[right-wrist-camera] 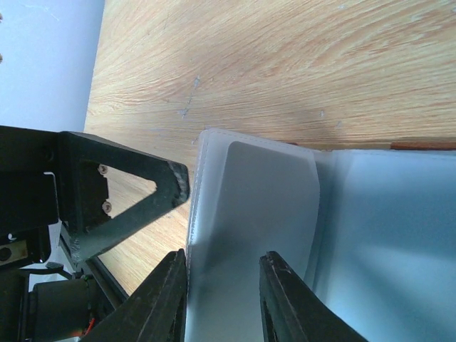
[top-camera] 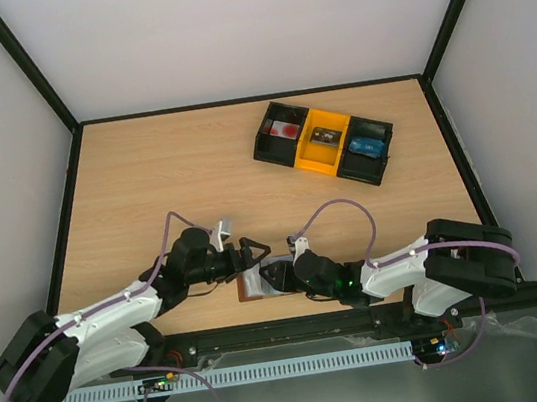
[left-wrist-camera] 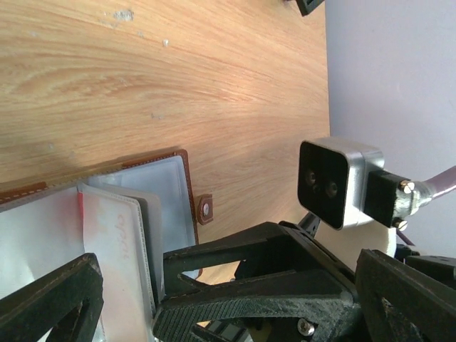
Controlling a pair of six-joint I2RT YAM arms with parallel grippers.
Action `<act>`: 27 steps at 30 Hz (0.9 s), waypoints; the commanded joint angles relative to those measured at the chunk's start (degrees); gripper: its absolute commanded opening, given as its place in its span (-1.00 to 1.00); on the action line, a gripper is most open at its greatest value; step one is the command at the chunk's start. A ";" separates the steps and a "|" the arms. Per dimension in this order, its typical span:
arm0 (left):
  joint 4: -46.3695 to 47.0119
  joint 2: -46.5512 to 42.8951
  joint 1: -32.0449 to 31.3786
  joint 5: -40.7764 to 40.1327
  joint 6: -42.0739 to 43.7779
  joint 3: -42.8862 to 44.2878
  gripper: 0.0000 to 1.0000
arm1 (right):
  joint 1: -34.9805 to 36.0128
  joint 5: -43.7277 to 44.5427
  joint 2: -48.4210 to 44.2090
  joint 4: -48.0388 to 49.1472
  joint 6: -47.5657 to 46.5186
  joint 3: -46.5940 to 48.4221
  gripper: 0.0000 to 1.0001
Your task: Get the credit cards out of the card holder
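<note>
The brown card holder (top-camera: 253,288) lies open near the table's front edge, grey-blue inside up. In the left wrist view its inside (left-wrist-camera: 167,185), its snap tab (left-wrist-camera: 205,209) and a pale leaf (left-wrist-camera: 114,256) show. My right gripper (right-wrist-camera: 223,299) is over a clear sleeve with its jaws a little apart. A grey credit card (right-wrist-camera: 271,199) sits inside that sleeve. My left gripper (left-wrist-camera: 231,299) is wide open just left of the holder (right-wrist-camera: 385,235). One left finger (right-wrist-camera: 135,203) is beside the sleeve's stitched edge. In the top view both grippers, left (top-camera: 252,253) and right (top-camera: 278,275), meet at the holder.
A black-and-yellow tray of bins (top-camera: 364,160) stands at the back right, holding small items. The right wrist's camera box (left-wrist-camera: 335,182) is close in front of my left gripper. The table's front edge runs just in front of the holder.
</note>
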 commanded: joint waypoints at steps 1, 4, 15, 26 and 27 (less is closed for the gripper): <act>-5.66 -2.95 -0.31 -4.13 2.48 1.96 0.91 | 0.41 2.34 -0.72 -2.02 -0.04 0.05 -0.46; -8.11 -3.05 -0.29 -5.69 3.64 2.42 0.71 | 0.41 2.34 -0.64 -1.94 -0.08 0.05 -0.49; -10.29 -0.68 -0.31 -9.74 6.42 1.80 0.19 | 0.41 2.41 -0.81 -1.99 0.09 0.01 -0.52; -6.52 4.87 -0.31 -8.36 7.96 1.96 0.14 | 0.42 2.44 -0.72 -1.94 0.04 0.01 -0.52; -6.38 5.24 -0.31 -8.34 8.07 1.95 0.13 | 0.41 2.43 -0.71 -2.01 0.00 -0.04 -0.52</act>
